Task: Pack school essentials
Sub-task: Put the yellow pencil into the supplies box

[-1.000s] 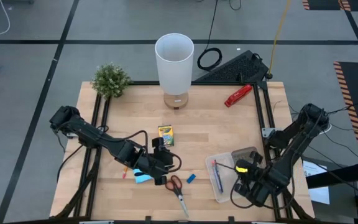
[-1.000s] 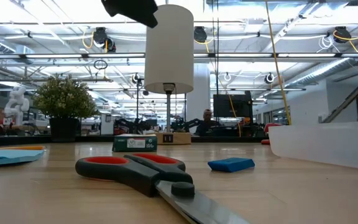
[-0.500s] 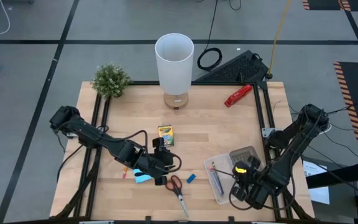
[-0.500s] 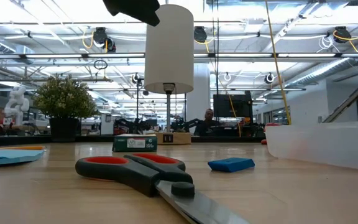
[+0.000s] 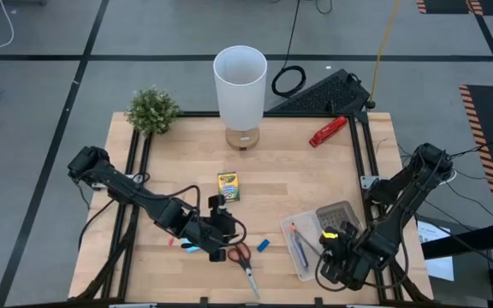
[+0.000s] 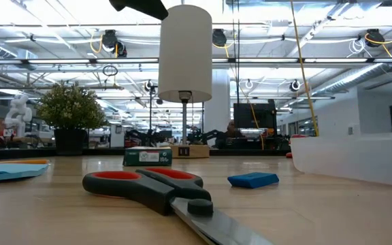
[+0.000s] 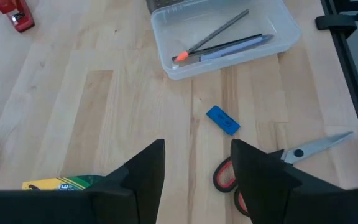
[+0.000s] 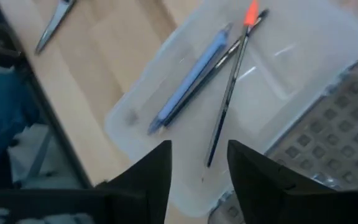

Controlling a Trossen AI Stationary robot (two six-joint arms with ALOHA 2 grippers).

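Comparing with 1 second back, you see the left gripper (image 5: 219, 250) has slid toward the table's near edge and now covers most of the blue sticky-note pad (image 5: 192, 248). That reads as a reach for the red-handled scissors (image 7: 229, 180), so packing continues. Its jaws stand released and empty; the scissors' handles lie just ahead of its fingertips, the tiny blue eraser (image 7: 222, 120) beyond. The right gripper (image 5: 339, 257), also parted and empty, has backed off over the clear bin (image 8: 135, 118), where 3 pens already rest.
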